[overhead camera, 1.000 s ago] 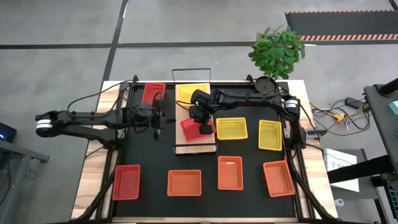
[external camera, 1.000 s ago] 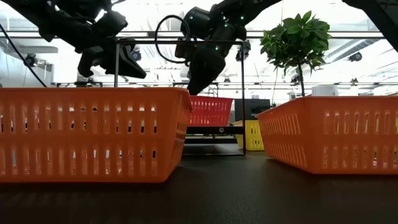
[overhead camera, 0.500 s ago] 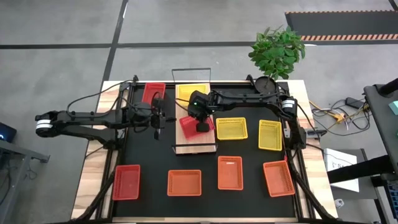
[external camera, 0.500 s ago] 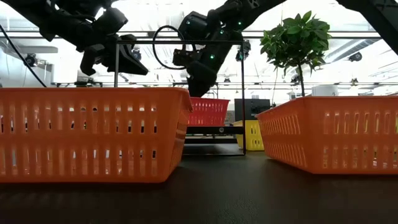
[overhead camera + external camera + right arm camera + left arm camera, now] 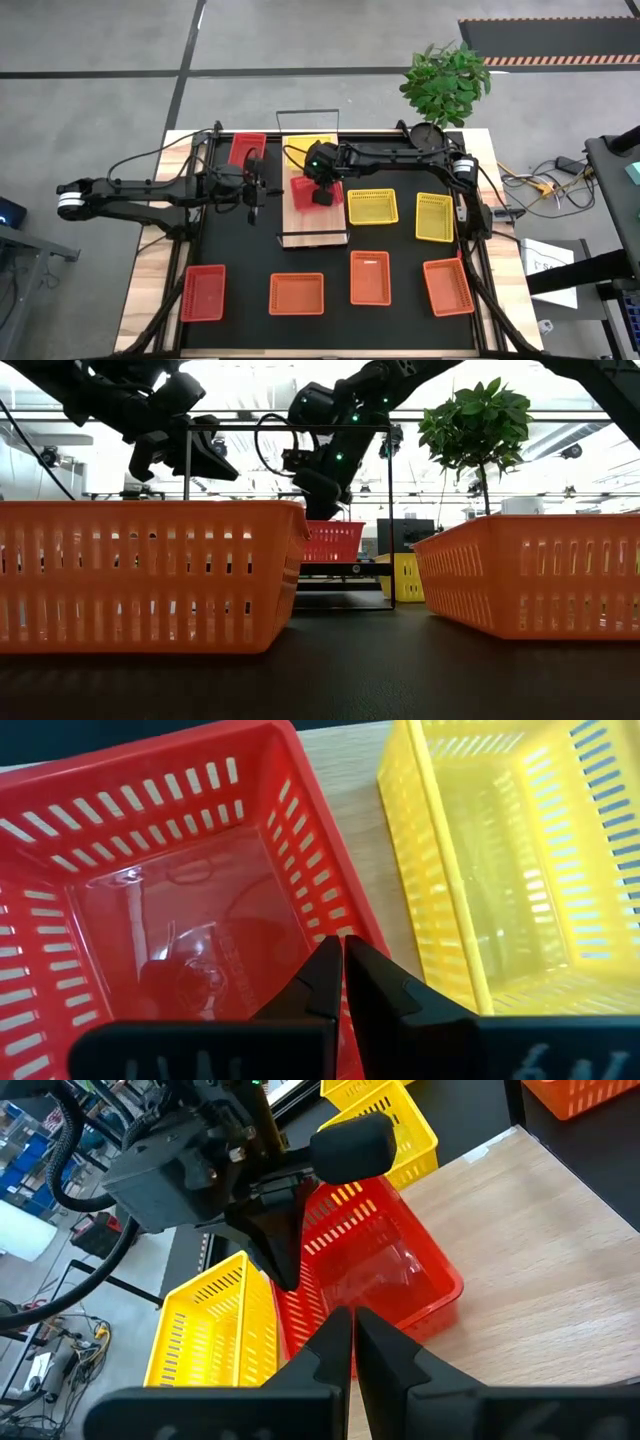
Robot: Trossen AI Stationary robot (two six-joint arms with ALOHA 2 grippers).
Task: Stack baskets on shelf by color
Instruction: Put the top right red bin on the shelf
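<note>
A light-wood shelf [image 5: 312, 228] lies across the black mat. A yellow basket [image 5: 308, 148] sits at its far end. Just nearer, a red basket [image 5: 302, 186] has its bottom on the plank, as the left wrist view shows [image 5: 400, 1280]. My right gripper [image 5: 318, 193] reaches in from the table's right and is shut inside this red basket. My left gripper [image 5: 258, 192] hovers shut beside the shelf's left edge, above the mat [image 5: 215, 460]. It points at the red basket and touches nothing. My right gripper [image 5: 343, 955] presses from inside against the red basket's side wall [image 5: 322, 910], the one facing the yellow basket [image 5: 500, 850]. Both fingers are inside the basket. The fingers come from above, pointing down. The basket's bottom looks to be on the plank.
A second red basket [image 5: 247, 150] sits on the mat left of the shelf's far end. Two yellow baskets [image 5: 372, 206] [image 5: 434, 216] lie right of the shelf. A red [image 5: 204, 292] and three orange baskets [image 5: 369, 277] line the near edge. A potted plant [image 5: 445, 80] stands far right.
My right gripper has pushed the red basket along the shelf toward the far edge, from the plank's middle to just beside the yellow basket. The basket has turned from askew to roughly square with the shelf. The gripper stayed shut throughout.
</note>
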